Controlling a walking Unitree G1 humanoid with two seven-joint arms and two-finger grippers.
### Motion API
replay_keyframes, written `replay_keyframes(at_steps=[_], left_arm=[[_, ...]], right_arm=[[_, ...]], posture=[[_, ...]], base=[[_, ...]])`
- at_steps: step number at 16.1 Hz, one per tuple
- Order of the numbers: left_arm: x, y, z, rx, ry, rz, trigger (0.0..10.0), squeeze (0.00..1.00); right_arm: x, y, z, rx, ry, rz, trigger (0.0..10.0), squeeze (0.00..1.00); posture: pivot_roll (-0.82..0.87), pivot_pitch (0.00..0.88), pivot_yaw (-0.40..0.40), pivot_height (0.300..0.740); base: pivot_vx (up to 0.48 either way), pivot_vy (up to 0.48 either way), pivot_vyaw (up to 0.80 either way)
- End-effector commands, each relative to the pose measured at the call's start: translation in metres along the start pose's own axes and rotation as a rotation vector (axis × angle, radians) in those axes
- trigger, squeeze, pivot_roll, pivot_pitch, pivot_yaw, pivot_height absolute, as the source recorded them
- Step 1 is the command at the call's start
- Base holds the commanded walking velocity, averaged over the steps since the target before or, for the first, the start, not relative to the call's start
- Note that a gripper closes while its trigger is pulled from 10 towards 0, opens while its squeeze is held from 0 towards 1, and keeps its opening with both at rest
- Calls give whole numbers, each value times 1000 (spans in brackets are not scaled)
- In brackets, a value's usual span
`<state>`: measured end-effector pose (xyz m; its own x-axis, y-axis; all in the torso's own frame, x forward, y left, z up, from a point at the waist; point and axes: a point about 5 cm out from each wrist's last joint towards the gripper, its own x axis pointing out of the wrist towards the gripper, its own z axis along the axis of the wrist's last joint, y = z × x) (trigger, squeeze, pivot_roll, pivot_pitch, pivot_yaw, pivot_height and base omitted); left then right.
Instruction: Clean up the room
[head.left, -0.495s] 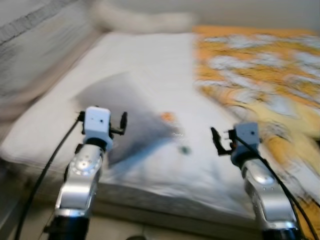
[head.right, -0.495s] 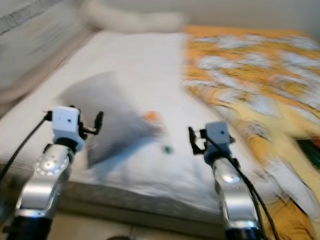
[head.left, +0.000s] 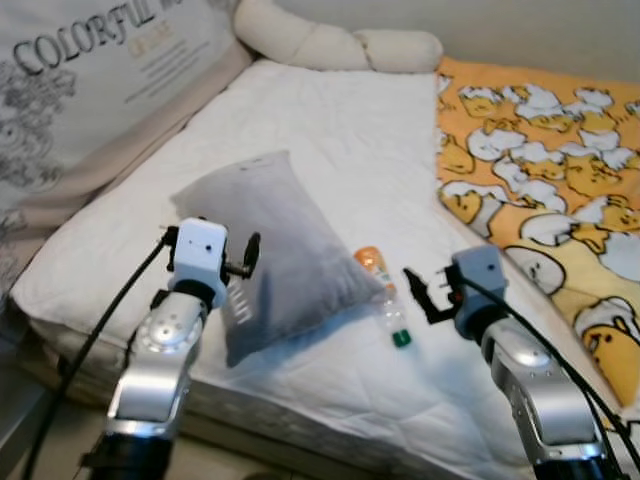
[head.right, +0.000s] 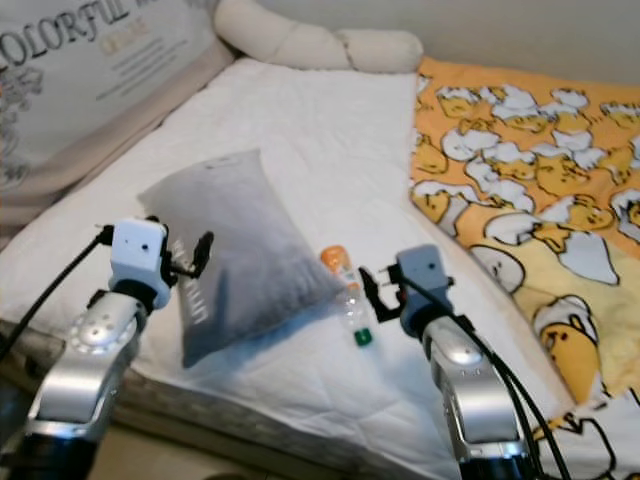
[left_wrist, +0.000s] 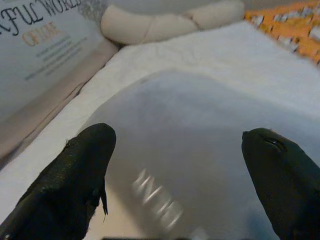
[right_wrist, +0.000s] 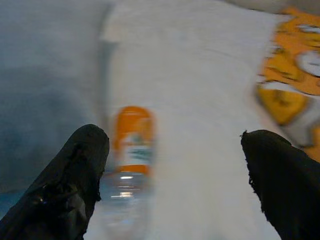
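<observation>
A grey pillow (head.left: 270, 240) lies on the white mattress (head.left: 330, 130). Beside its right corner lies a clear plastic bottle (head.left: 383, 295) with an orange label and a green cap. My left gripper (head.left: 210, 245) hovers open over the pillow's near left edge; in the left wrist view the pillow (left_wrist: 200, 130) spans the gap between the fingers (left_wrist: 75, 175). My right gripper (head.left: 425, 295) is open just right of the bottle, close to its cap end. In the right wrist view the bottle (right_wrist: 132, 145) lies near the left finger (right_wrist: 70, 185).
An orange and yellow patterned blanket (head.left: 540, 190) covers the right side of the bed. A cream bolster (head.left: 330, 45) lies at the far end, and a large printed cushion (head.left: 90, 70) leans along the left. The mattress's near edge (head.left: 300, 425) runs under my arms.
The earlier frames are blurred by camera motion and the whole picture has shifted; it is sharp now. Both grippers keep about the same open pose over the bed.
</observation>
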<state>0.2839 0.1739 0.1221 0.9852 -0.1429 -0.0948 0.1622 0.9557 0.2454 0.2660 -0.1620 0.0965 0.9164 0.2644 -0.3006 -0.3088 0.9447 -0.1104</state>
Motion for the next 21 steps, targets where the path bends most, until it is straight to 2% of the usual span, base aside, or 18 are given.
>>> replay_keyframes(at_steps=[1, 2, 3, 5, 7, 9, 10, 11, 12, 14, 16, 18, 21], left_arm=[[-2, -3, 1, 16, 8, -50, 10000, 0], [-4, -3, 2, 48, 25, -112, 10000, 0], [-5, -3, 2, 72, 37, -151, 10000, 0], [-6, -2, 4, 115, 55, -212, 10000, 0], [-14, -6, 0, 183, 124, -340, 10000, 0], [-20, -10, -1, 187, 154, -434, 10000, 0], [-22, -12, 1, 174, 164, -481, 10000, 0], [-24, -13, 1, 174, 173, -513, 10000, 0], [-26, -14, 1, 187, 196, -557, 10000, 0], [-31, -16, -1, 209, 237, -608, 10000, 0], [-35, -15, 1, 208, 252, -627, 10000, 0], [-37, -14, 2, 210, 268, -656, 10000, 0], [-37, -13, 2, 213, 294, -683, 10000, 0]], right_arm=[[0, -1, 4, -9, 11, 10, 10000, 0], [2, -8, 4, -6, 41, -9, 10000, 0], [5, -14, 4, 10, 65, -14, 10000, 1000], [9, -20, -2, 17, 148, 9, 10000, 1000], [21, -20, -13, -20, 252, 89, 10000, 1000], [32, -14, -17, -32, 293, 167, 10000, 1000], [40, -13, -17, -40, 313, 194, 10000, 525], [46, -12, -18, -54, 325, 202, 10000, 110], [55, -10, -19, -69, 354, 222, 10000, 47], [70, -9, -26, -102, 423, 198, 10000, 0], [78, -10, -28, -130, 456, 134, 10000, 0], [82, -3, -33, -101, 483, 130, 10000, 0], [79, 5, -52, -82, 557, 116, 10000, 0]], posture=[[79, 0, 38, 740], [77, 0, 40, 740], [77, 0, 40, 740], [81, 0, 42, 740], [105, 0, 29, 740], [122, 0, 19, 740], [139, 0, 3, 740], [145, 0, -2, 740], [151, 0, -10, 740], [163, 0, -24, 740], [185, 0, -31, 740], [193, 0, -24, 740], [192, 0, -15, 740]], base=[[0, 0, 0], [0, 0, 0], [0, 0, 0], [0, 0, 0], [0, 0, 0], [0, 0, 0], [0, 0, 0], [0, 0, 0], [0, 0, 0], [0, 0, 0], [0, 0, 0], [0, 0, 0], [0, 0, 0]])
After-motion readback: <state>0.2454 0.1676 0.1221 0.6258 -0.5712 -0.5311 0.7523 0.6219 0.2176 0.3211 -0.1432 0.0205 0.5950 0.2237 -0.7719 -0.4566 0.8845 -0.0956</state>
